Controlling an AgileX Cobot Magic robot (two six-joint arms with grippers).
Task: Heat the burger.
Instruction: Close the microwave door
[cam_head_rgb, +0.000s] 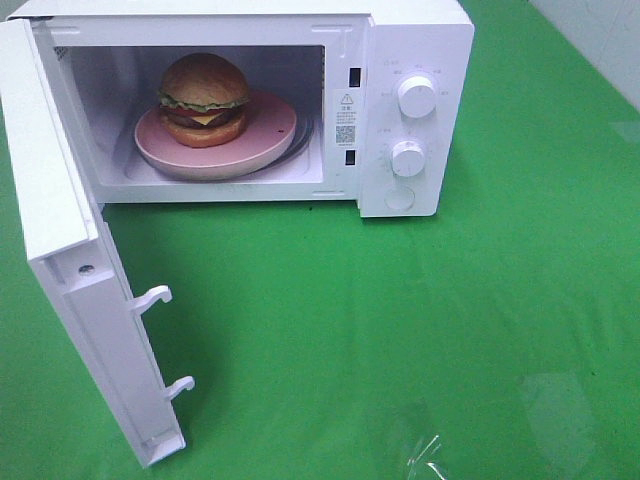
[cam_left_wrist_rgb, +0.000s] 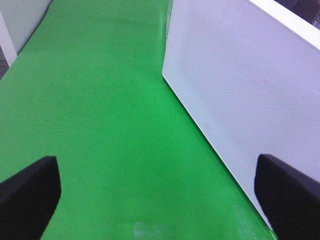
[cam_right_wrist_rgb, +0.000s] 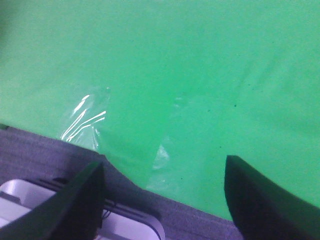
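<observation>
The burger sits on a pink plate inside the white microwave, whose door stands swung wide open to the left. Neither arm appears in the exterior high view. In the left wrist view my left gripper is open over green cloth, with the door's outer panel close beside one of its fingers. In the right wrist view my right gripper is open with nothing between its fingers, over the cloth's near edge.
Green cloth covers the table. Two white knobs and a round button are on the microwave's right panel. Two latch hooks stick out from the door's edge. A grey floor strip lies beyond the cloth's edge.
</observation>
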